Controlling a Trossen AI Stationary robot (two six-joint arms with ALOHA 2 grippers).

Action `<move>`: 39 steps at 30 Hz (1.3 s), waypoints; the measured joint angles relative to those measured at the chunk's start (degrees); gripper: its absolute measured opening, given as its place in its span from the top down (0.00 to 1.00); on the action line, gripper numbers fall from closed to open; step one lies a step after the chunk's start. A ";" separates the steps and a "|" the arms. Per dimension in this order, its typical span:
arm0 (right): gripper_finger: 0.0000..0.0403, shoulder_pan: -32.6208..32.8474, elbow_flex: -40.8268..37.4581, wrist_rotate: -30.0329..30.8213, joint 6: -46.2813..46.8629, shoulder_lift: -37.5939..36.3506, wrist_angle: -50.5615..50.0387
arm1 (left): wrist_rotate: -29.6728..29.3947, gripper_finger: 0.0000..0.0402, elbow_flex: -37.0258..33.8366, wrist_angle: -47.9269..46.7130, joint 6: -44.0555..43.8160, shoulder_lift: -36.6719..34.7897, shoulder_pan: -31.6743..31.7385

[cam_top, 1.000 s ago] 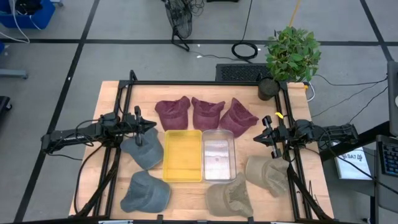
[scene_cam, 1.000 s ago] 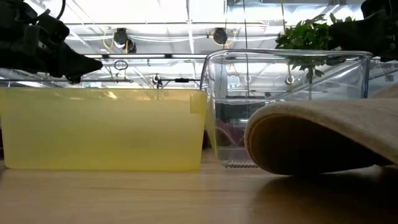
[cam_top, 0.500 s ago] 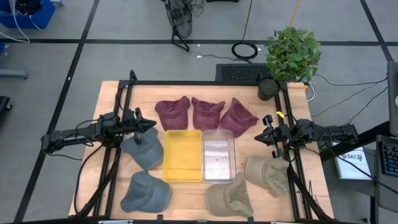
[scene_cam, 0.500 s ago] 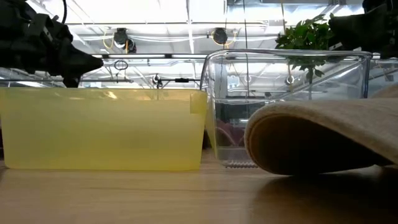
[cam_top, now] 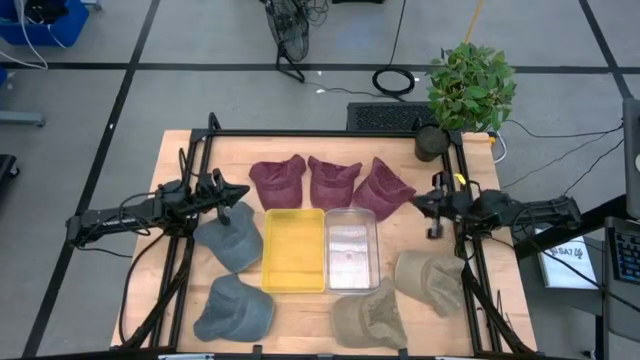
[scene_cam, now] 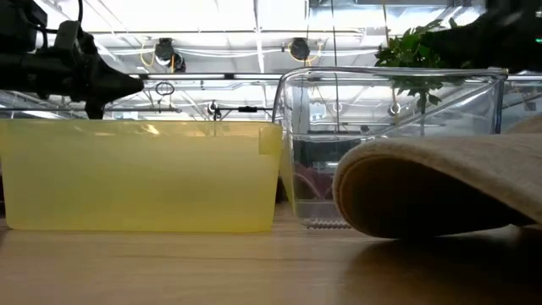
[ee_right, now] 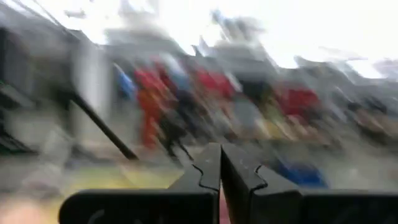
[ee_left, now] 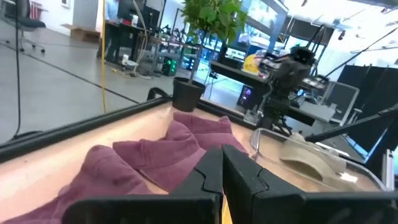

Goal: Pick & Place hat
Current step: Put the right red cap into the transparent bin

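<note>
Three maroon hats (cam_top: 333,181) lie in a row at the table's far side, and they also show in the left wrist view as maroon hats (ee_left: 155,158). Two grey-blue hats (cam_top: 229,241) lie on the left and two tan hats (cam_top: 430,278) on the right. My left gripper (cam_top: 244,190) hovers shut just left of the maroon row, above the far grey-blue hat, and its fingers (ee_left: 211,169) are closed together. My right gripper (cam_top: 416,204) hovers shut just right of the maroon row. The right wrist view is blurred, but my right gripper (ee_right: 221,163) shows shut there.
A yellow bin (cam_top: 293,249) and a clear bin (cam_top: 351,249) stand side by side at the table's middle. In the low view the yellow bin (scene_cam: 140,174) and the clear bin (scene_cam: 389,127) stand behind a tan hat (scene_cam: 440,182). A potted plant (cam_top: 468,88) stands at the far right corner. Black rails (cam_top: 200,160) run along the table's sides.
My right gripper has rolled about its wrist and shifted a little toward the table's far edge, staying shut. My left gripper has turned slightly and edged toward the maroon hats. No hat has moved.
</note>
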 joint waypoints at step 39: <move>0.51 -23.19 56.39 -4.16 -10.40 65.37 -70.96 | 1.99 0.98 0.02 -2.48 -1.34 0.01 -0.02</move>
